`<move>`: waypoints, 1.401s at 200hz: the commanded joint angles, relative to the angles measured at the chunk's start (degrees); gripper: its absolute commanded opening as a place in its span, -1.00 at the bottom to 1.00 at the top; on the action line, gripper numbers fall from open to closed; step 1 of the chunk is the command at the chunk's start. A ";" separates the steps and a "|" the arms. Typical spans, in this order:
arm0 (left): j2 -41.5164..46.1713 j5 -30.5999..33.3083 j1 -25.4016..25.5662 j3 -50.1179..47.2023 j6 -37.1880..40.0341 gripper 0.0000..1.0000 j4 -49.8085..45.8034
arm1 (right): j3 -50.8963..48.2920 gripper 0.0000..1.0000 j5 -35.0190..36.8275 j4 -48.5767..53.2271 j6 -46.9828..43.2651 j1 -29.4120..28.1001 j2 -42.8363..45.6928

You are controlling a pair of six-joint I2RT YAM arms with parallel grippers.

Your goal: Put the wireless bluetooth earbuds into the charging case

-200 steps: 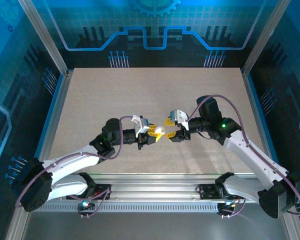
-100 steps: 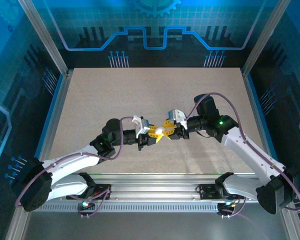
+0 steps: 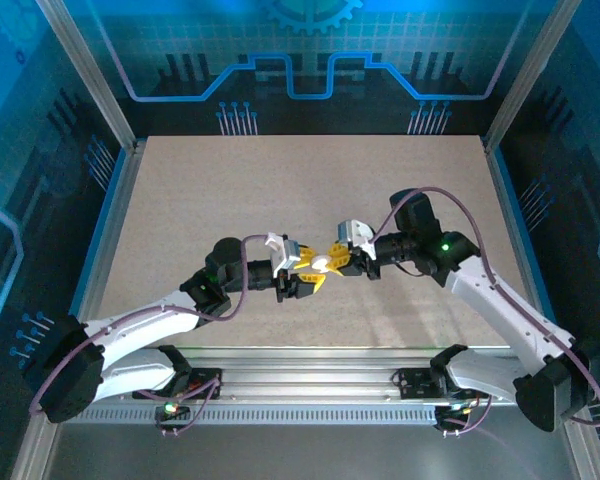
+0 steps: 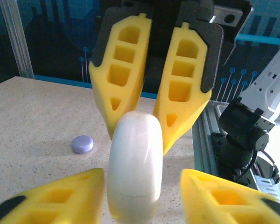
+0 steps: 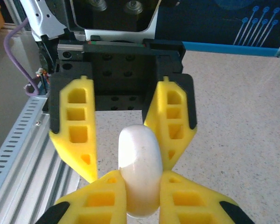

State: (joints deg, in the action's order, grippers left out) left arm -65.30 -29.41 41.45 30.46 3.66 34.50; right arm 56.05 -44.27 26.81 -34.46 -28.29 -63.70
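Table (image 3: 180, 200) first: a pale speckled top, with both arms reaching in over it from its near edge. The left arm (image 3: 150, 325) and the right arm (image 3: 500, 300) meet nose to nose above the table, about midway across and nearer its front than its back. Each carries one yellow-fingered gripper, two in all, pointing straight at each other.

The right gripper (image 5: 141, 177) is pressed together on the case (image 4: 134, 158), pinching the white puck across its thin way with a finger on each flat face. The left gripper (image 4: 142, 171) stands spread, one finger on either side of the same case. There is a plain gap on one side; on the other I cannot tell whether it brushes the plastic. So the case hangs in the air above the table, carried by the right arm, and lies dead ahead of the left gripper, between its fingers.

The case is on edge, its rounded rim toward each wrist camera and its long axis running up and down in both wrist views. A faint seam runs round it, and it looks closed to me. I judge the coming move turns on that straddle: the left fingers must either back straight out or close squarely on the flat faces.

Count: one white case, and one small lavender disc (image 4: 82, 143) lying flat on the table, well apart from the grippers.
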 commanded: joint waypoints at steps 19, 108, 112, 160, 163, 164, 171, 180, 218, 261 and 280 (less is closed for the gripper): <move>1.55 4.48 0.38 1.02 0.82 0.28 -3.78 | -4.03 -0.80 5.68 3.37 4.39 3.51 4.13; 0.64 26.21 0.38 4.29 -3.92 0.44 -18.58 | 0.59 -0.79 27.84 10.29 26.18 11.24 -10.97; 0.42 26.70 0.38 4.49 -4.05 0.44 -18.93 | 1.23 -0.79 28.27 10.57 26.95 11.59 -11.99; -1.74 27.99 0.36 7.65 -4.36 0.43 -23.31 | 10.56 -0.80 32.71 16.99 32.29 14.56 -26.03; -1.88 28.00 0.32 7.76 -4.36 0.43 -23.44 | 11.10 -0.80 32.79 17.35 32.53 14.70 -26.68; -1.91 27.96 0.35 7.81 -4.36 0.42 -23.48 | 11.27 -0.80 32.82 17.42 32.57 14.77 -26.93; -2.15 27.92 0.38 8.07 -4.36 0.42 -23.75 | 12.52 -0.79 32.85 18.18 32.93 14.96 -28.33; -2.44 27.82 0.38 8.34 -4.36 0.41 -23.94 | 13.79 -0.79 32.80 18.83 33.30 15.16 -29.97; -3.06 27.79 0.38 9.16 -4.30 0.40 -24.60 | 18.08 -0.77 33.26 21.48 34.15 16.59 -35.61; -4.25 27.41 0.38 9.65 -4.10 0.39 -24.72 | 20.65 -0.76 37.93 24.19 34.29 17.46 -40.70; -4.82 27.06 0.43 10.10 -4.31 0.39 -25.00 | 20.93 -0.74 37.90 23.91 34.37 18.04 -41.72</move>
State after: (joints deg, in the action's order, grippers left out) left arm -69.12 -2.33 41.50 38.22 -0.05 10.55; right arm 75.09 -7.77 48.03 -1.02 -11.68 -103.83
